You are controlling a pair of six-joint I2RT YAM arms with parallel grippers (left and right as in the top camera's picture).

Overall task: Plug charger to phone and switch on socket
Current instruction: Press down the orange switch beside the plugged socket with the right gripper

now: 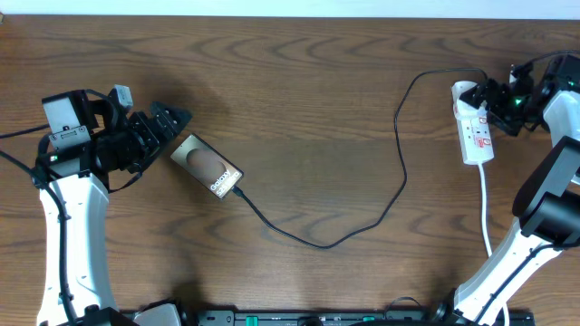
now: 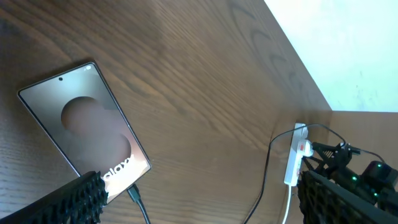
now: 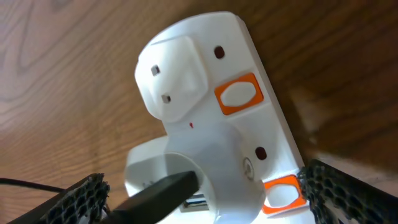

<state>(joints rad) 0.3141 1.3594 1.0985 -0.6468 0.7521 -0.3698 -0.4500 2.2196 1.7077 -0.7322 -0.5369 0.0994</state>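
While its fingers [image 3: 348, 190] gape, the right gripper [image 1: 487, 98] hovers over the socket [image 1: 475, 131].
An off-centre push might slide it from between them.

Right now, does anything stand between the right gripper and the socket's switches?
Nothing visible does. In the right wrist view the right gripper hangs open close over the socket. The upper orange switch and the lower orange switch both lie bare. The white adapter carrying the charger sits beside the lower one, not over it.
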